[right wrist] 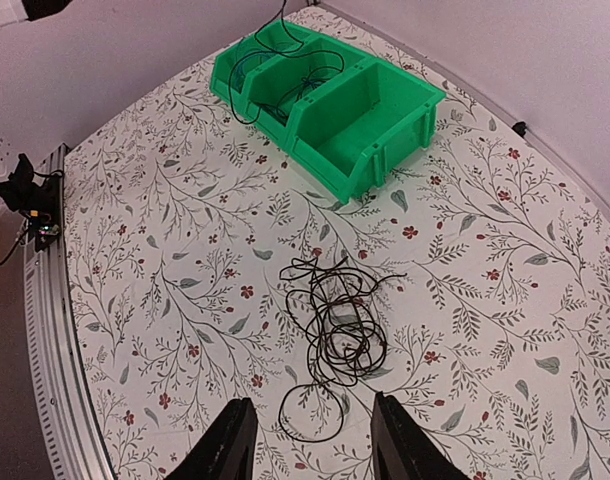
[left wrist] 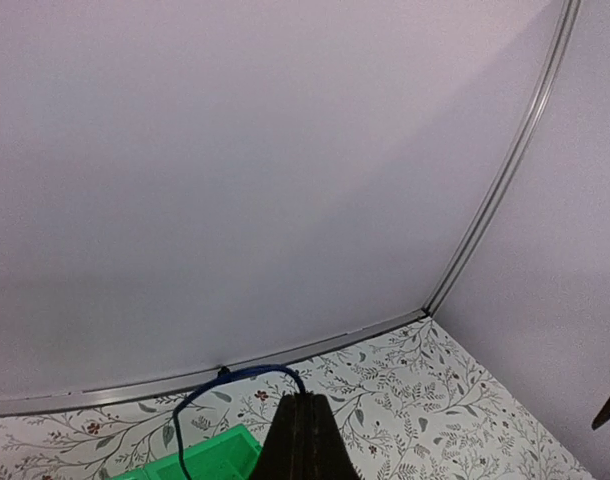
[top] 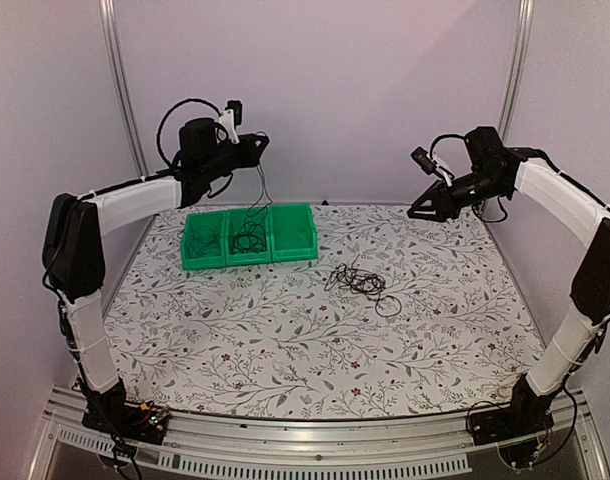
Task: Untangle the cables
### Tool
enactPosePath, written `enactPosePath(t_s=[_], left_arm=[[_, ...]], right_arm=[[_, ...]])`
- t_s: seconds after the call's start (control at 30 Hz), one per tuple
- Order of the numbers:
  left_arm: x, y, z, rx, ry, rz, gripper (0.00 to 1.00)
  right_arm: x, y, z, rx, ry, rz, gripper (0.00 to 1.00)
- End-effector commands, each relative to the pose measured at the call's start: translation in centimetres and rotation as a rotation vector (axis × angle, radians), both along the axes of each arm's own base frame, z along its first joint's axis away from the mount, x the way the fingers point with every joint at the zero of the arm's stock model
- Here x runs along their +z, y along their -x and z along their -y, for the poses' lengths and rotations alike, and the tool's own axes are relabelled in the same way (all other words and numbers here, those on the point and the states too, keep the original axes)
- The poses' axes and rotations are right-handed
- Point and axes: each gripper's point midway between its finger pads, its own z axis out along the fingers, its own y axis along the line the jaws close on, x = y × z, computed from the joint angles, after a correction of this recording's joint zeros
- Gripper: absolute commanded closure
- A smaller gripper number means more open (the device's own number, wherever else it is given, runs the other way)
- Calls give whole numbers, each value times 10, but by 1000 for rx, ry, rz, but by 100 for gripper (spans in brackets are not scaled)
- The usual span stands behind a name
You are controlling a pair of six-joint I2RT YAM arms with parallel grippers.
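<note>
While the blue cord, trailing into the green bins, is pinched in the closed left jaws, binned cords could be snagged and dragged out, the black tangle being left on the worktop below the parted, empty right jaws.

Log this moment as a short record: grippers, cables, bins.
left gripper: shut on the blue cable, raised above the green bins
right gripper: open, holding nothing, raised over the table
tangle: black cables in a loose heap on the table, right of the bins, untouched
bins: three compartments; cables in the left and middle ones, none in the right one
</note>
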Motion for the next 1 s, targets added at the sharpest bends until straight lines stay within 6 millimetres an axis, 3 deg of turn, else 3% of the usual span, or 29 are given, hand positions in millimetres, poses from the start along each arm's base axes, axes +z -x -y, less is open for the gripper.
enactPosePath(t_s=[0.0, 0.33, 0.47, 0.73, 0.97], left_arm=[[-15, 4, 5, -26, 60, -35, 100], [-95, -10, -15, 24, 54, -207, 100], [-116, -19, -24, 61, 28, -265, 100], [-145, -36, -71, 310, -91, -365, 100], [-186, -44, -55, 267, -152, -502, 100]], right_arm=[[-1, 0, 2, 2, 9, 13, 57], [-6, 4, 4, 1, 26, 10, 57], [-7, 6, 5, 1, 30, 9, 56], [-7, 5, 5, 1, 30, 11, 57], [-7, 4, 4, 2, 28, 9, 56]])
